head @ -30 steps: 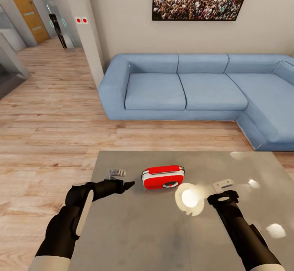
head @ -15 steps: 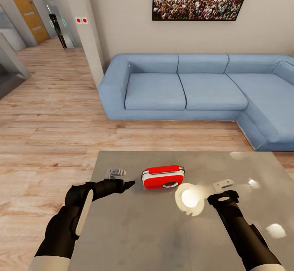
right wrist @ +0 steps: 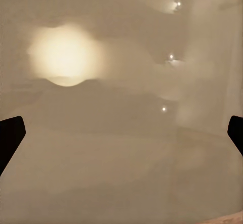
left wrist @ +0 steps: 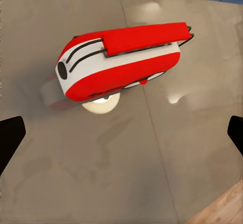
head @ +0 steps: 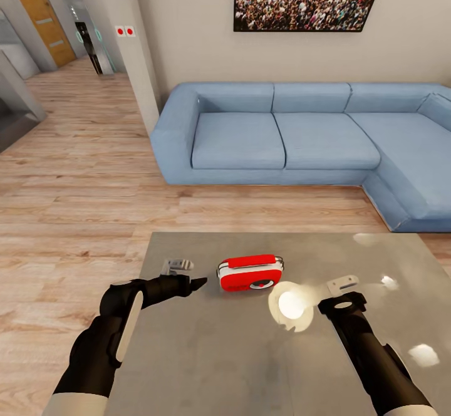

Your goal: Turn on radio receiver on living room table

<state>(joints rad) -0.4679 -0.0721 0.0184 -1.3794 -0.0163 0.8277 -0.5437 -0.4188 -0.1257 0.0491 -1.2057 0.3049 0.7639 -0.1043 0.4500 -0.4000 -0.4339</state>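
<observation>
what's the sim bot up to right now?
The robot stands at the table in the living room, with the blue sofa beyond it. The red radio receiver sits on the tabletop between the two arms, untouched. The left gripper hovers just beside it, open, pointing toward it. The right gripper is also open, over bare tabletop on the other side. Nothing is being held.

The room is evenly bright and the render fairly sharp in the head view but soft in the wrist views. The glossy table (head: 238, 353) throws back round white glare patches (the largest bleaches a wide warm spot in the right wrist view), and shadows are faint and soft.
</observation>
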